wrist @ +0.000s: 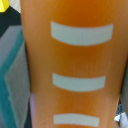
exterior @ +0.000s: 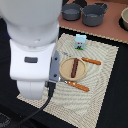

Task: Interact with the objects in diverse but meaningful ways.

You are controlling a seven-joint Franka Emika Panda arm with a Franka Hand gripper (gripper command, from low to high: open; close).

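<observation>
Centrally on the bench, a pale woven cloth mat (exterior: 102,75) carries the items under inspection. A round tan plate (exterior: 66,73) sits near the mat's middle, and a dark brown toy sausage (exterior: 75,67) lies along the plate's centre, resting on it. A small white-and-blue carton (exterior: 80,42) stands upright on the mat beyond the plate, apart from it. Two orange-handled utensils flank the plate: one (exterior: 92,61) lies just beside its rim toward the exterior view's right, the other (exterior: 79,86) lies just off its nearer edge.

Two grey cooking pots (exterior: 84,12) stand side by side on a brown surface (exterior: 112,31) past the mat, well apart from the plate.

The large white robot arm housing (exterior: 31,47) fills the exterior view's left and hides whatever lies beneath it; the jaws themselves are not visible there.

From the wrist view, an orange ridged block with pale raised bars (wrist: 75,65) fills nearly the whole frame at very close range, with a grey and teal surface (wrist: 12,85) beside it. The jaws are partly open, gripping the block.
</observation>
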